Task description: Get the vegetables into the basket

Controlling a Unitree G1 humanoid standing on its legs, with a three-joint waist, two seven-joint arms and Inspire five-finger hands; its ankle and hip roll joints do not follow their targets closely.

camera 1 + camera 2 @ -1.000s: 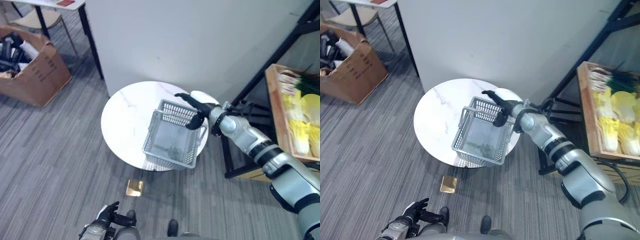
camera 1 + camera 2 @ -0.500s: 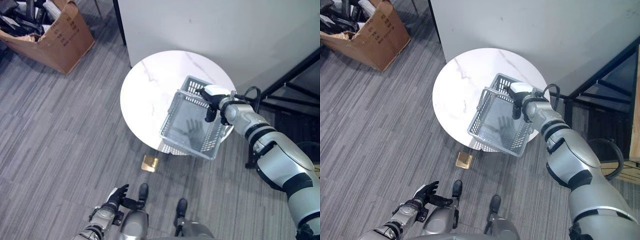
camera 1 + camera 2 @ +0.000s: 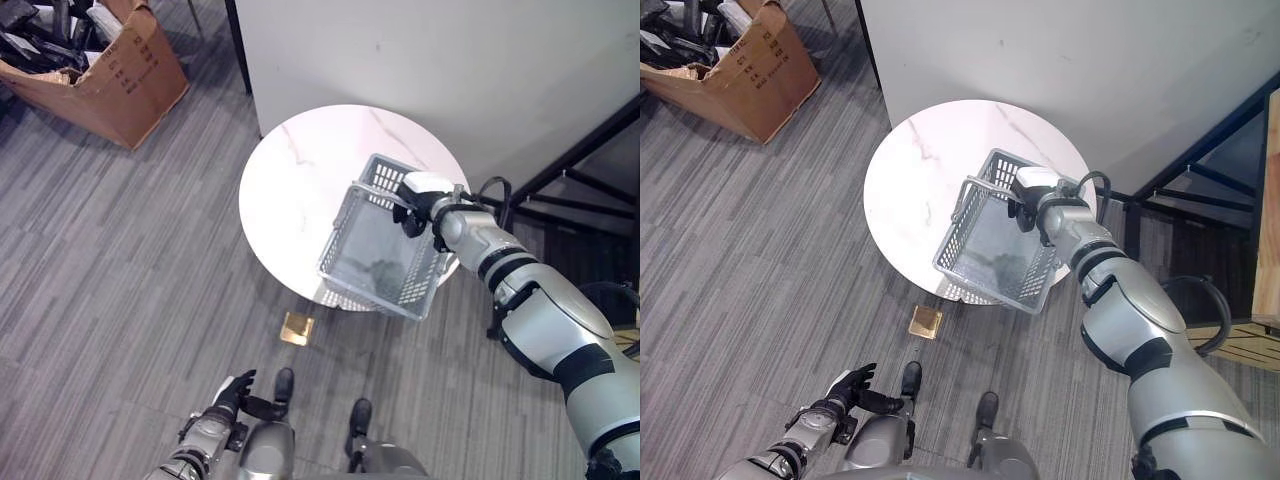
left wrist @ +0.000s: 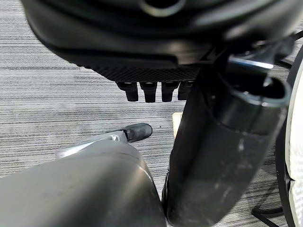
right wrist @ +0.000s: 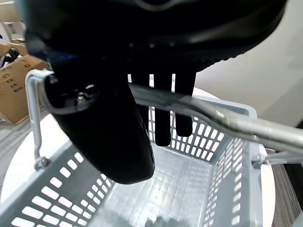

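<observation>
Now, from the left eye view: seeing a grey slatted plastic basket [image 3: 385, 240] sitting tilted on the near right part of a round white marble worktop [image 3: 300, 190], one corner hanging over the edge. Right hand [image 3: 418, 200] closing around the wire handle by the basket's far rim. Left hand [image 3: 222, 408] hanging at about worktop height, fingers loosely spread and holding nothing. Noting a cardboard box [image 3: 105, 65] at the far left, a small tan square object [image 3: 299, 327] lying on the floor under the worktop's edge, and a black metal rack [image 3: 570, 170] to the right.

Right eye view: showing the same layout, with the right hand's shadow falling on the basket's bottom.

Left wrist view: fingers [image 4: 149, 91] hanging relaxed over the carpet, gripping nothing.

Right wrist view: fingers [image 5: 163, 109] and thumb curling around the metal handle [image 5: 227, 124], basket interior lying beneath.
</observation>
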